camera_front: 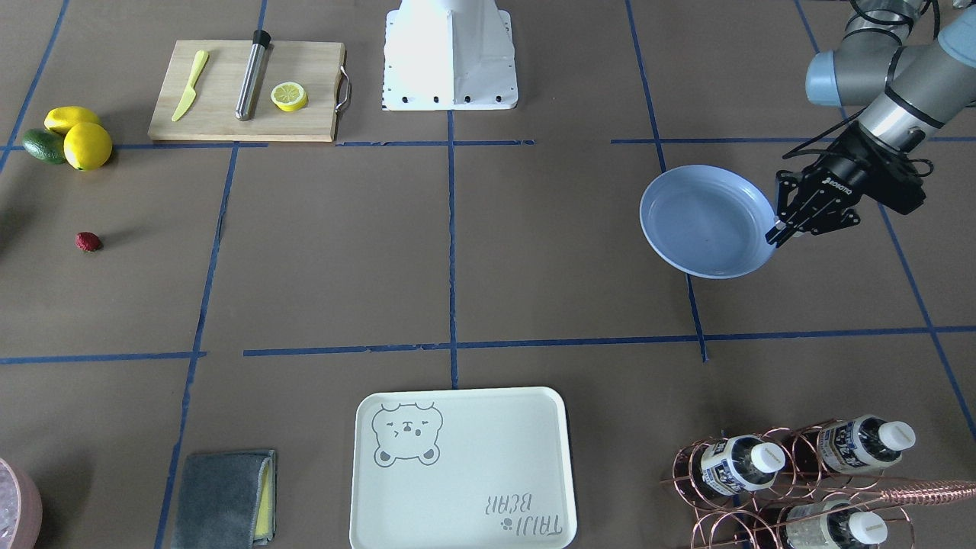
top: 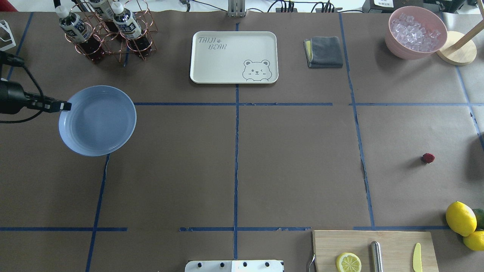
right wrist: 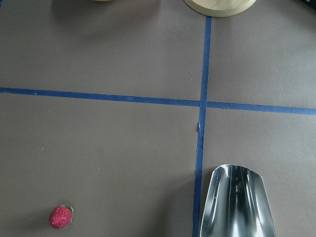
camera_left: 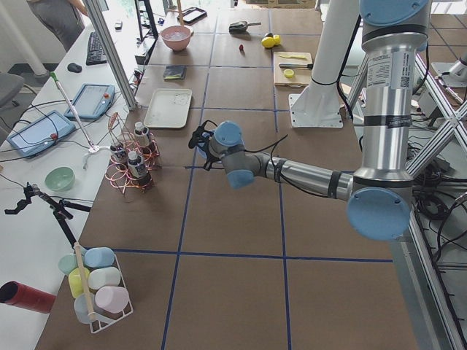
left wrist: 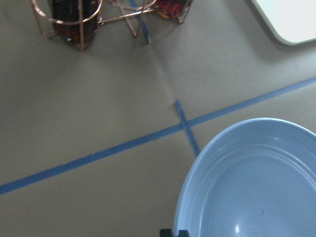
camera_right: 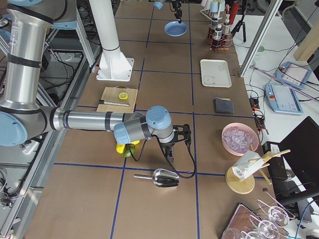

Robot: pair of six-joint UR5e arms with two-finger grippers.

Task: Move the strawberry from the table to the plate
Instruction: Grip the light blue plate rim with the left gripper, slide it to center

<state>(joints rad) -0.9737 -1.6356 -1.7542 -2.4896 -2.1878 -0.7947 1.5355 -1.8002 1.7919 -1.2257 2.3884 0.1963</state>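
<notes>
Brown paper crossed by blue tape lines covers the surface (camera_front: 549,259) from end to end. We begin at the left claw (camera_front: 779,231), which is clenched on the rim of the one plate (camera_front: 698,221), pinching the edge that faces the robot's left. That arm comes in low, its forearm close to level and its wrist angled down to the rim. The round, shallow, blue-grey plate hangs well above the paper.

Near the plate we count three bottles (camera_front: 743,463) in one copper wire rack (camera_front: 690,476), and further along one cream tray (camera_front: 461,469) with a bear drawing.

Well apart, at the robot's right end, the one strawberry (camera_front: 88,242) lies on the paper: tiny, dark red and bumpy, with a touch of green at one end. Two lemons (camera_front: 88,145) and one avocado (camera_front: 43,145) sit near it.

Over that end the right arm stretches out low, its right claw (camera_right: 172,152) pointing down near one metal scoop (right wrist: 239,202). This claw is released.
</notes>
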